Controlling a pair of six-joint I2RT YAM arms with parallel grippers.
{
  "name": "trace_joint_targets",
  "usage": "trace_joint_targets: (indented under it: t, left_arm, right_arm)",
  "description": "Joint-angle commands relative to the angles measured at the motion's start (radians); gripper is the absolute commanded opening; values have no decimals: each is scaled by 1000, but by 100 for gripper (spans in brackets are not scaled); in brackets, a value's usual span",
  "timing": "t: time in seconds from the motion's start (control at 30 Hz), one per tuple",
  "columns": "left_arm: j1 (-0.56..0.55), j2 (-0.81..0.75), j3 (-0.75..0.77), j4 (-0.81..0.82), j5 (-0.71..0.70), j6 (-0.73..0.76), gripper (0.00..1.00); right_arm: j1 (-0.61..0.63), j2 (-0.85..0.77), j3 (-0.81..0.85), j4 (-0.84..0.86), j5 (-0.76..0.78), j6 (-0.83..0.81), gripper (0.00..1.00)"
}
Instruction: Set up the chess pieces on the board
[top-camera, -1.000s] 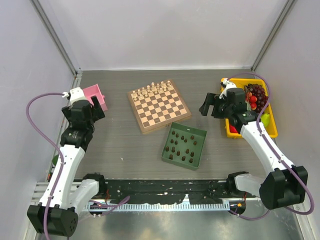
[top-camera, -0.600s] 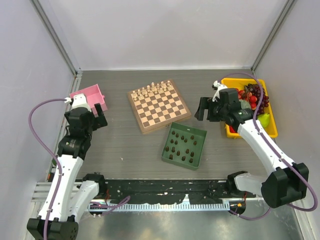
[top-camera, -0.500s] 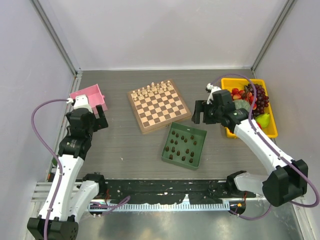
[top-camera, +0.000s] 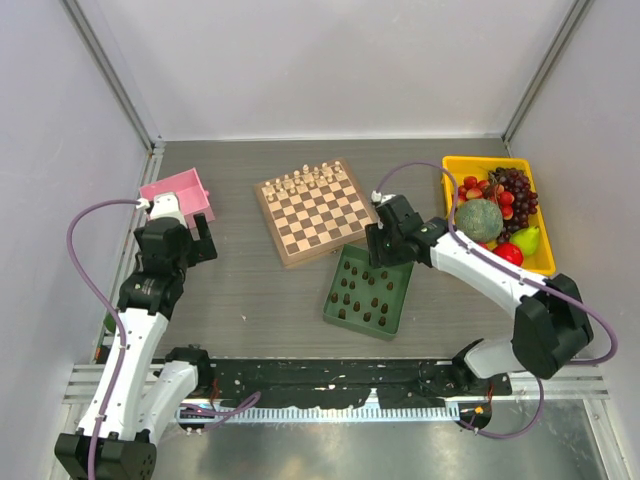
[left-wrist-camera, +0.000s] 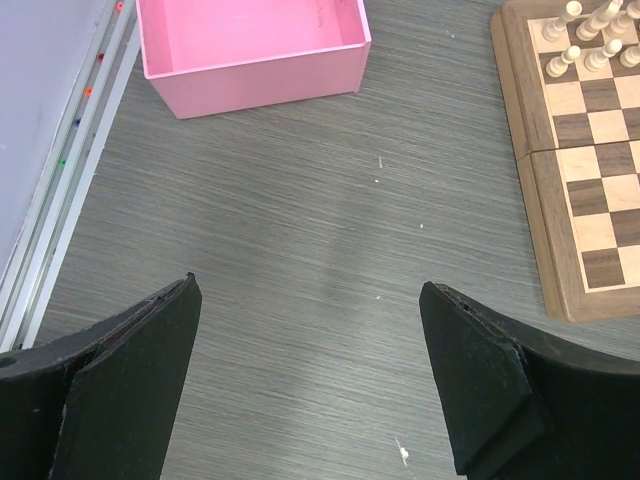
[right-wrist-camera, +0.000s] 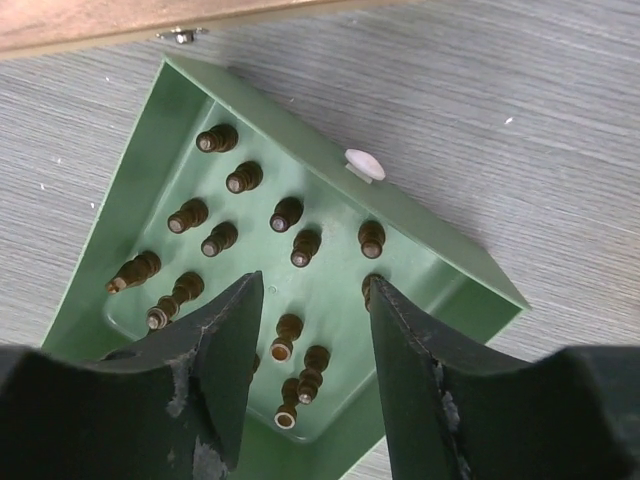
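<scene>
Right claw (right-wrist-camera: 312, 300) — newly above square green tray (right-wrist-camera: 455, 268), jaws apart over small turned-wood chess pieces (right-wrist-camera: 287, 213)

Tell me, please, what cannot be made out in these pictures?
- Right wrist view: the fingers of the right gripper hide some chess pieces in the green tray, so their count is unclear.
- Left wrist view: the board is cut off by the right edge.
- Top view: the chess pieces are too small to tell their kinds; the right gripper covers part of the tray's far edge.
</scene>
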Motion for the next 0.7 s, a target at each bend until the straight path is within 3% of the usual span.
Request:
trace_joint_targets:
  t: [0.0,0.07,0.67]
  left_arm:
    - [-2,-11,-3,5,-13,8,99]
    - [0,-10,-2,0,-14,8,99]
    - [0,-8,0,-12,-39,7,99]
  right_arm:
    - [29,55,17,45,22,16,48]
    - [39,83,27,50,8,15,43]
    - [81,258,93,85,28,-3,40]
